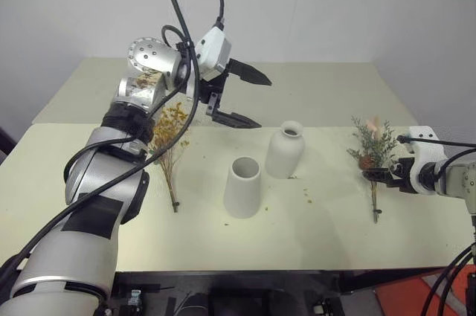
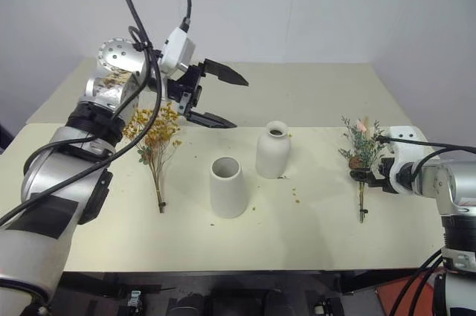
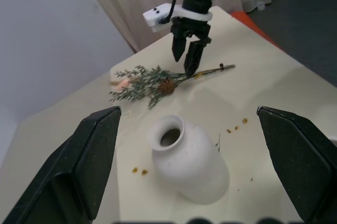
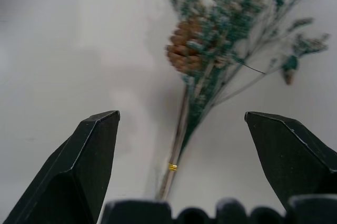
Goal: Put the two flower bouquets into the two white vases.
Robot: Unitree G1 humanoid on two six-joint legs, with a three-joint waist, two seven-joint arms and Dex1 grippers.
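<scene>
On the right side of the bench [image 1: 312,242], the right end effector [image 1: 377,175] hovers low, directly over the grey-green sprig bunch [image 1: 372,151], jaws spread wide and holding nothing. That bunch lies flat, its long axis running from the leafy head with its brown cone on the far side to the thin stem end pointing toward the near edge. In the right wrist view the stems run between the two open fingers, so the bunch sits straight ahead of and below the jaws. I judge the coming move to be a short descent and a close across the stems near the small gold tie [image 4: 172,167].

The left end effector [image 1: 234,97] is raised well above the bench, fully open and empty, pointing toward the rounded bottle vase [image 1: 285,150]. The yellow-orange bunch [image 1: 169,137] lies flat on the left, below and behind that arm, blossoms at the far end, stems toward the near edge. The left arm is nearer to it.

Between the two bunches both vases stand upright and empty: the tapered cone vase [image 1: 242,186] nearer the front, the bottle vase just behind it to the right. A few fallen crumbs [image 1: 306,198] lie near them.
</scene>
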